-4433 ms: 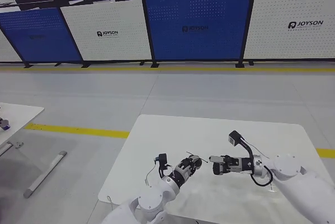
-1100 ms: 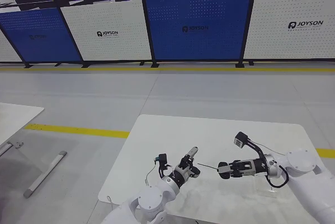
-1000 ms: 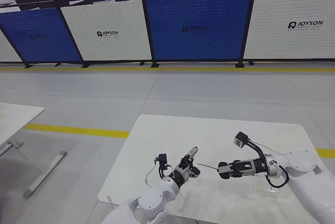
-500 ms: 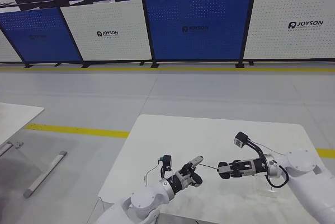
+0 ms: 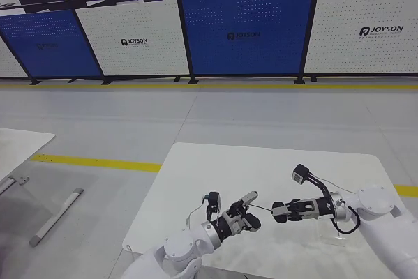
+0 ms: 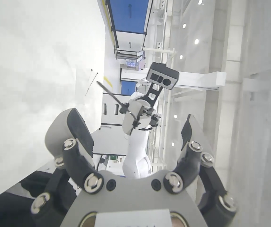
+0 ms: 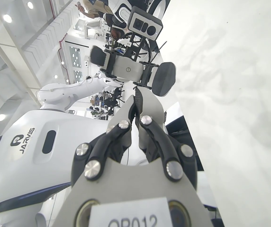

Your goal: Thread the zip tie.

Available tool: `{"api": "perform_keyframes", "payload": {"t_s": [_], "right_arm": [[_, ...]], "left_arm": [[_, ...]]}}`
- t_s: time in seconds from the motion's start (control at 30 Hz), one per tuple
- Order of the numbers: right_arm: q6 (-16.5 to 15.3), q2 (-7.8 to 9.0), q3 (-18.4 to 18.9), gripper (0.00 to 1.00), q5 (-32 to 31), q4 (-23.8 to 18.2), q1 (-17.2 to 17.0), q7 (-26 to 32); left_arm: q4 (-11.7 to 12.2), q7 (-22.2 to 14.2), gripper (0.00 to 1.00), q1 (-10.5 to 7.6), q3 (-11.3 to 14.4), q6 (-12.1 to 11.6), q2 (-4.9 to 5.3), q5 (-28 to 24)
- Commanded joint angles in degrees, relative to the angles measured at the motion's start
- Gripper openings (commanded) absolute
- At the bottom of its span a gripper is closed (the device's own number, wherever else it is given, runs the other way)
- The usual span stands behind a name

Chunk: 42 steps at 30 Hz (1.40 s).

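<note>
A white table (image 5: 195,167) stands on a grey floor with a yellow line (image 5: 90,162), and behind it there is a wall of blue and white perforated panels (image 5: 243,35). Above the near part of the table the two grippers face each other. The right gripper (image 5: 276,210) has its fingers pressed together on one end of the thin black zip tie (image 5: 263,207), which is lifted off the table. The free end of the zip tie points toward the left gripper (image 5: 252,209). The left gripper has its fingers spread wide and holds nothing. Whether the tip touches it, I cannot tell.
</note>
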Motion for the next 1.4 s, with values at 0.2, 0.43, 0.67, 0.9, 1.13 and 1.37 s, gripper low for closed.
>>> {"api": "perform_keyframes", "payload": {"t_s": [0.2, 0.43, 0.67, 0.9, 1.13, 1.37], "right_arm": [[0.0, 0.00, 0.0, 0.00, 0.0, 0.0, 0.0, 0.0], [0.0, 0.00, 0.0, 0.00, 0.0, 0.0, 0.0, 0.0], [0.0, 0.00, 0.0, 0.00, 0.0, 0.0, 0.0, 0.0], [0.0, 0.00, 0.0, 0.00, 0.0, 0.0, 0.0, 0.0], [0.0, 0.00, 0.0, 0.00, 0.0, 0.0, 0.0, 0.0], [0.1, -0.01, 0.0, 0.00, 0.0, -0.1, -0.2, -0.4]], "left_arm": [[0.1, 0.2, 1.00, 0.02, 0.2, 0.0, -0.04, 0.2], [1.9, 5.3, 1.00, -1.67, 3.0, -1.9, -1.18, 2.6], [2.0, 5.4, 1.00, -1.68, 3.0, -2.1, -1.20, 2.9], [2.4, 4.3, 1.00, -1.36, 3.2, -4.4, -1.47, 4.5], [2.1, 5.2, 1.00, -0.71, 2.6, -5.5, -1.65, 4.2], [2.1, 5.2, 1.00, -0.71, 2.6, -5.5, -1.65, 4.2]]}}
